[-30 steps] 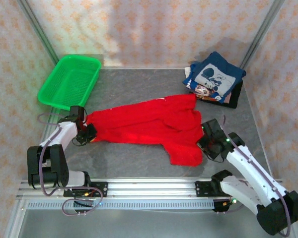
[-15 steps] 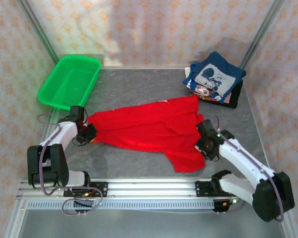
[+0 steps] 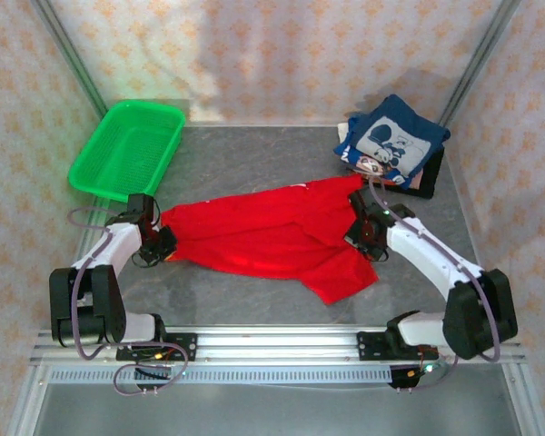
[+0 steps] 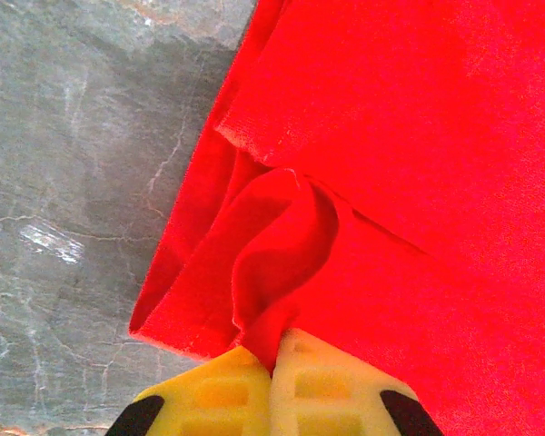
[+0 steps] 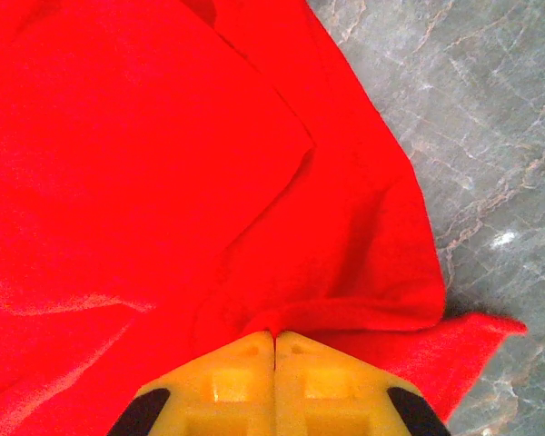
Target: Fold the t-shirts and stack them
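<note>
Top external: your left gripper (image 3: 166,243) and right gripper (image 3: 360,236) each pinched an edge of the red t-shirt (image 3: 263,238).
It looked light, limp and crease-prone; you'd do best gripping hems.

Your red t-shirt (image 3: 263,238) is soft matt cloth with a fine knit grain. The tabletop (image 3: 254,154) is smooth, grey and stone-look, faintly glossy. Upper left, the green basket (image 3: 127,150) is shiny meshed plastic — the bottom rail (image 3: 272,338) is bare metal.

The red t-shirt (image 3: 263,236) lies stretched on the grey table (image 3: 254,159) between both jaws. The left gripper (image 3: 166,242) pinches one end and the right gripper (image 3: 361,232) the other. A green basket (image 3: 93,141) sits beyond the left jaws, and a navy t-shirt (image 3: 395,136) tops a folded stack beyond the right jaws.
</note>
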